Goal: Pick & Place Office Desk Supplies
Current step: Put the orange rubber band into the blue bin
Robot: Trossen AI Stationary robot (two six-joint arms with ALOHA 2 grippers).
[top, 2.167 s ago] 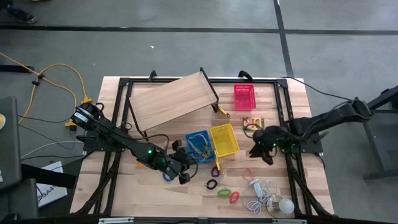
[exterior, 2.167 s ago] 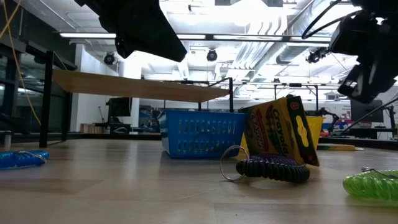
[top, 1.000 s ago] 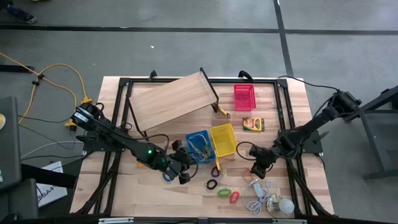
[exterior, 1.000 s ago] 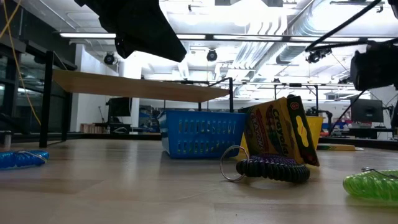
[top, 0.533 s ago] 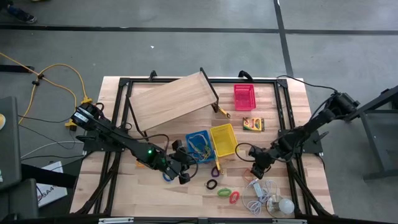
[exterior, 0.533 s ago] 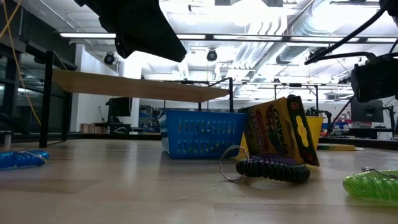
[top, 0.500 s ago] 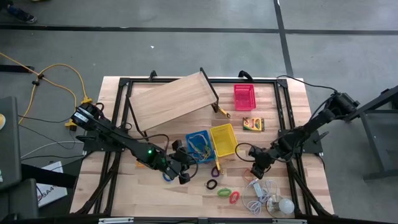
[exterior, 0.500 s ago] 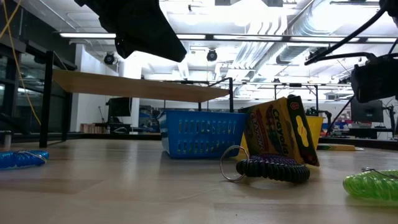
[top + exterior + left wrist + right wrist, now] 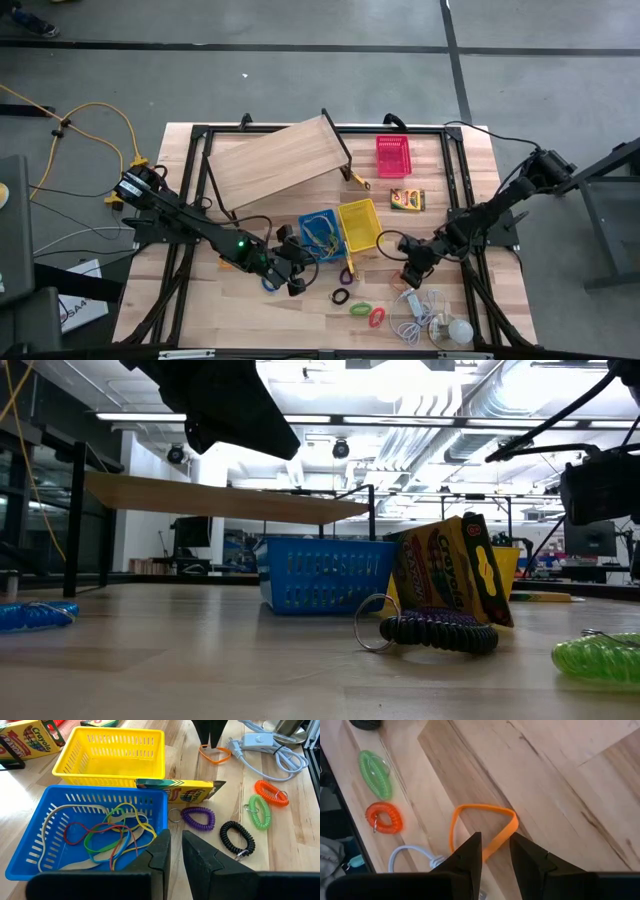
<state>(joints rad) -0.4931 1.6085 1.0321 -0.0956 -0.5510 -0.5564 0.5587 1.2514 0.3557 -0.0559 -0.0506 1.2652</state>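
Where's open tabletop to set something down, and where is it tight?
Free: the right strip beyond the red basket and crayon box, and the near-left corner of the table. Crowded: around the blue basket and yellow basket, and the near edge, where coil loops and a white cord lie below the right gripper.

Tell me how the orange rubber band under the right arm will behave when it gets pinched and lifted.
The orange rubber band lies flat in a bent, uneven loop, so it is probably floppy and will droop from the right gripper. It looks thin, so likely very light. Lying flush on the wooden table, it may slip out from the narrowly parted jaws.
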